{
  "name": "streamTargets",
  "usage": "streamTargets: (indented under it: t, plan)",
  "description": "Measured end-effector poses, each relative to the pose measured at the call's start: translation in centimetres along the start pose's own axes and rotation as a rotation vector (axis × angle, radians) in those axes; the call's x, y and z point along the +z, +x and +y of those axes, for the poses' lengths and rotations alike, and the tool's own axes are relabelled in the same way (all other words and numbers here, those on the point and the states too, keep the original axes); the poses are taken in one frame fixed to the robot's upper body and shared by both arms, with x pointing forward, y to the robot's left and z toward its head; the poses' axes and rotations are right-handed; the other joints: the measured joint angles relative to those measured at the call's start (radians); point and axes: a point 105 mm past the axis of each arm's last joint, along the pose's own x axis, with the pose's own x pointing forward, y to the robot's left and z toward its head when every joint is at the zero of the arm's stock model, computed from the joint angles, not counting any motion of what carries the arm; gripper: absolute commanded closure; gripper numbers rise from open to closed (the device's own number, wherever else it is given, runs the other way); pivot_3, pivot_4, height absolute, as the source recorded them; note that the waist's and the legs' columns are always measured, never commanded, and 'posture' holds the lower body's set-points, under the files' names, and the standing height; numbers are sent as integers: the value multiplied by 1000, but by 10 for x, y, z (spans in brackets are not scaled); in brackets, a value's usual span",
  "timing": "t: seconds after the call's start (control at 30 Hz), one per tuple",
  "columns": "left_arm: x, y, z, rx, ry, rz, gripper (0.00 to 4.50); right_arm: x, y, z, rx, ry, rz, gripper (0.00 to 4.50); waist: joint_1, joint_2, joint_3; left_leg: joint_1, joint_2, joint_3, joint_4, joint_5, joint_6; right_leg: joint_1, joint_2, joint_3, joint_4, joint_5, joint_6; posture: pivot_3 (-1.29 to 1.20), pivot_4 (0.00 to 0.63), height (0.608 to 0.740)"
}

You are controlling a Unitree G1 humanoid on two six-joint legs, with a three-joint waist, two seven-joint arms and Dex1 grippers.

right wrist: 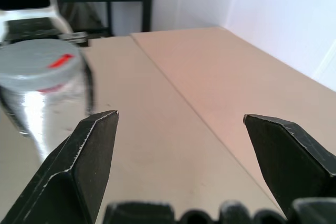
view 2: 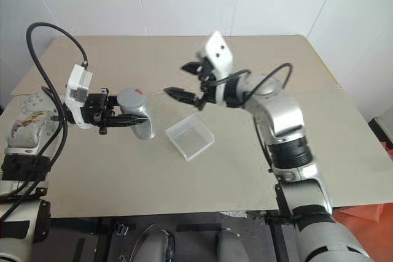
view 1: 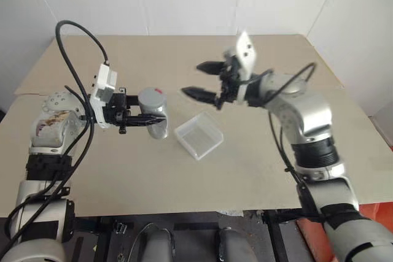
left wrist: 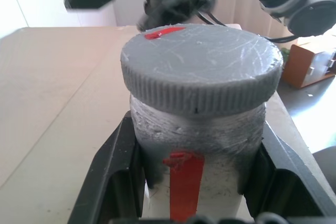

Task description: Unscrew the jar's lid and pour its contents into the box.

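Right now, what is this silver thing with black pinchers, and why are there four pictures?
It's a robot with two arms. Two pictures come from cameras in its head, looking down at a table. The other two come from cameras on its wrists, so its fingers look huge. The left gripper squeezes a clear jar with its grey lid on, held above the table. The right gripper is open and holds nothing. A clear plastic box sits on the table between the arms.
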Motion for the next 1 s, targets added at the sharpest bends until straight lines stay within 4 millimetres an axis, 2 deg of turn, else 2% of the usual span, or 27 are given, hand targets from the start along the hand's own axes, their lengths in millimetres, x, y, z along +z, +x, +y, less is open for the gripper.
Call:
streamTargets:
  t: [0.17,0.33,0.7,0.87,1.0]
  plan:
    - [0,1,-1,-8,1,-2,2511,-2,-4,3,16,-11,9,40,-9,0,0,0,0,0,0,0,0,0,0,1,0,0,0,0,150,740]
    - [-1,2,0,-8,-2,-6,2511,17,-5,20,78,-74,-42,40,-7,0,0,0,0,0,0,0,0,0,0,0,0,0,0,0,150,740]
    - [5,13,3,-29,10,-37,2511,38,29,59,184,-46,-127,40,-5,0,0,0,0,0,0,0,0,0,0,0,1,0,0,0,150,740]
    - [4,13,3,-31,8,-37,2511,39,42,70,212,-33,-132,40,-4,0,0,0,0,0,0,0,0,0,0,0,1,0,0,0,150,740]
    - [4,13,3,-33,6,-36,2511,32,50,64,202,2,-104,40,-4,0,0,0,0,0,0,0,0,0,0,0,1,0,0,0,150,740]
